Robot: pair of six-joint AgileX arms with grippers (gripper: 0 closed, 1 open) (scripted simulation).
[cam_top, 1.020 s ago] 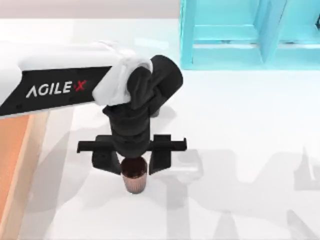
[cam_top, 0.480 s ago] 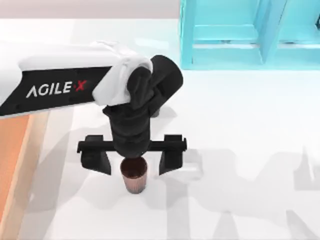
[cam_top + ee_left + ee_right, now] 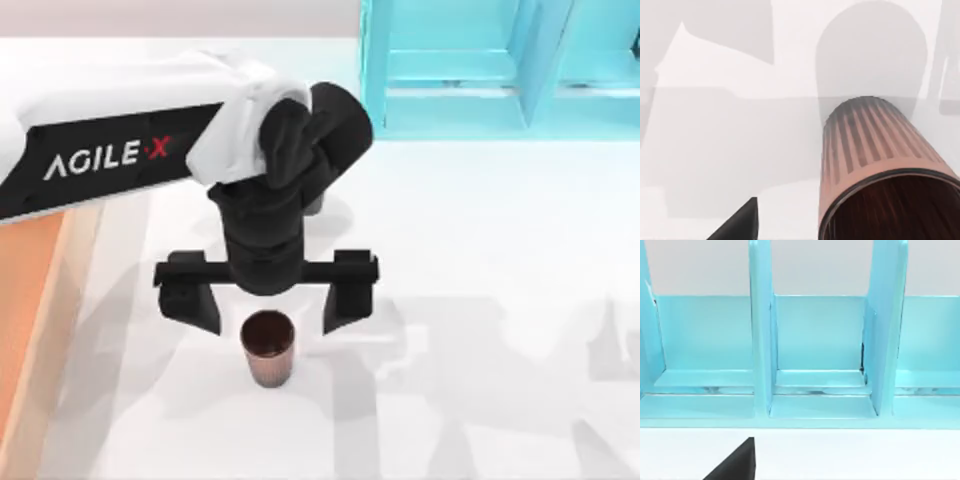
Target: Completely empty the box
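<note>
In the top view, a small ribbed copper-brown cup [image 3: 268,347] is seen standing upright on the white table [image 3: 480,300], in the lower middle of the frame. Its long axis is vertical and its dark mouth is turned up. The left gripper [image 3: 268,305] hangs just above and slightly toward the upper side of the cup, with the two black fingers spread wide, one on each side; the cup is touched by neither of them, so it is judged to be released. The white left arm reaches in from the left edge of the frame, and its black wrist is pointed downward. The large shallow wooden box [image 3: 30,300], with tan rim and orange-brown floor, is found at the left edge, well apart from the cup. In the left wrist view the cup [image 3: 880,165] is seen close by. The right wrist view faces the turquoise-blue shelf cabinet [image 3: 810,350]; whether the right fingers are spread cannot be told.
</note>
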